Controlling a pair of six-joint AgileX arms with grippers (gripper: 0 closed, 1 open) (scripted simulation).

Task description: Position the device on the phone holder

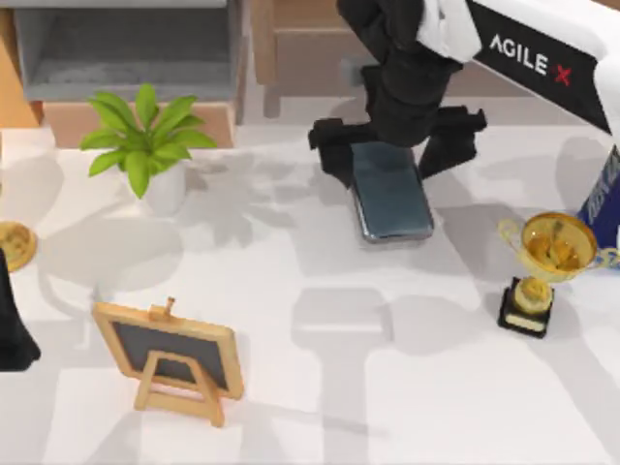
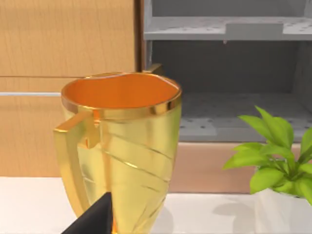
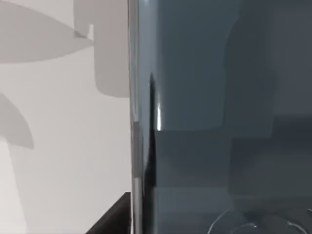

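Nearest stands a small easel board [image 1: 172, 356] at the near left of the table [image 1: 320, 387]; a gold trophy [image 1: 542, 266] stands at the right. Farther back, the device [image 1: 390, 192] lies flat under the right gripper [image 1: 392, 145], whose fingers straddle its far end, spread wide. The left arm [image 1: 12, 325] rests parked at the left edge.

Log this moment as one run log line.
right gripper: over phone, grip unclear | phone: center back of table | left arm: parked at left edge, by gold cup
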